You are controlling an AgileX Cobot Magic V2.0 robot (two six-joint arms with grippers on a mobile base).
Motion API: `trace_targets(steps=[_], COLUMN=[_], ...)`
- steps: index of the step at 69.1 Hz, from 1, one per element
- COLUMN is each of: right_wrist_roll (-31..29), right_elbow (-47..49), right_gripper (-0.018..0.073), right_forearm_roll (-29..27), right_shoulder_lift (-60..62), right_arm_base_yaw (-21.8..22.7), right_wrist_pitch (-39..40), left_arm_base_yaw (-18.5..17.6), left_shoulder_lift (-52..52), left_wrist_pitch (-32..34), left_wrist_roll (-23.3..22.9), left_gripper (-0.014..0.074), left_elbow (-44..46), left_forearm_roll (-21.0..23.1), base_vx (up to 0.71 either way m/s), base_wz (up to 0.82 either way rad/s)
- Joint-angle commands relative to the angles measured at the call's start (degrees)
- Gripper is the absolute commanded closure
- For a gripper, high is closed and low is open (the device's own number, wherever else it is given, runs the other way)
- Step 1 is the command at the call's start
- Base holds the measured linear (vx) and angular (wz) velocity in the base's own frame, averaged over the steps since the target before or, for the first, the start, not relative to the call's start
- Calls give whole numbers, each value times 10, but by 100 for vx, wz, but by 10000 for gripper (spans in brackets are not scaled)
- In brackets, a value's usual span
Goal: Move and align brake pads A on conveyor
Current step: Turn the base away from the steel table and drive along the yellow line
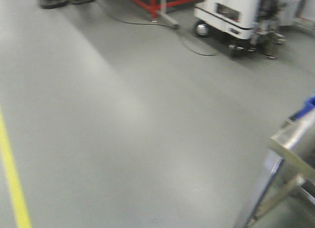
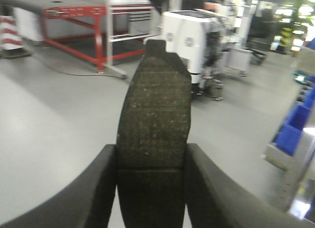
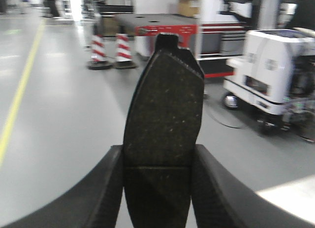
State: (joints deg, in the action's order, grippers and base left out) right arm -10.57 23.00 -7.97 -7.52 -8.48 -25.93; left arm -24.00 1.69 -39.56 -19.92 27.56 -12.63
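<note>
**Two pads carried, conveyor well apart**

The left pincer [image 2: 151,156] is seen clamped on the left-held pad [image 2: 155,105], and the right pincer [image 3: 157,159] is clamped on the right-held pad [image 3: 165,105]. Each pad is held upright at the centre of its wrist view, gripped only by its lower end. The conveyor [image 3: 142,22] is seen far off at the top of the frame, dark-topped with a red edge.

A slip is judged to be the main risk: most of each pad stands clear above the fingers, so it could be twisted or dropped by a jolt from the base. A cable [image 1: 192,43] lying on the floor at upper right could cause such a jolt.

The floor [image 1: 123,114] is smooth grey, marked by a yellow line [image 1: 12,183] at lower left. A steel table [image 1: 295,139] is seen at lower right, and striped cones [image 3: 110,50] at upper left.
</note>
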Motion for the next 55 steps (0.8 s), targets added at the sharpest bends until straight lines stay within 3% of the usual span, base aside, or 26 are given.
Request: trace_targets(steps=[1, 34, 55], right_wrist_roll=[-6, -6, -6], right_elbow=[15, 15, 15], right_gripper=[561, 561, 561], right_forearm_roll=[-2, -2, -2], right_shoulder_lift=[-5, -5, -5], right_arm_base_yaw=[3, 2, 2], right_wrist_pitch=[56, 56, 57], left_arm_base_yaw=[-2, -2, -2], left_shoulder_lift=[9, 9, 9], left_wrist_pitch=[54, 54, 54], left_wrist_roll=[-1, -1, -1], left_gripper=[602, 602, 602], left_elbow=[14, 14, 14], left_forearm_roll=[-4, -4, -3], base_vx=[-18, -11, 1], base_wz=[93, 95, 47])
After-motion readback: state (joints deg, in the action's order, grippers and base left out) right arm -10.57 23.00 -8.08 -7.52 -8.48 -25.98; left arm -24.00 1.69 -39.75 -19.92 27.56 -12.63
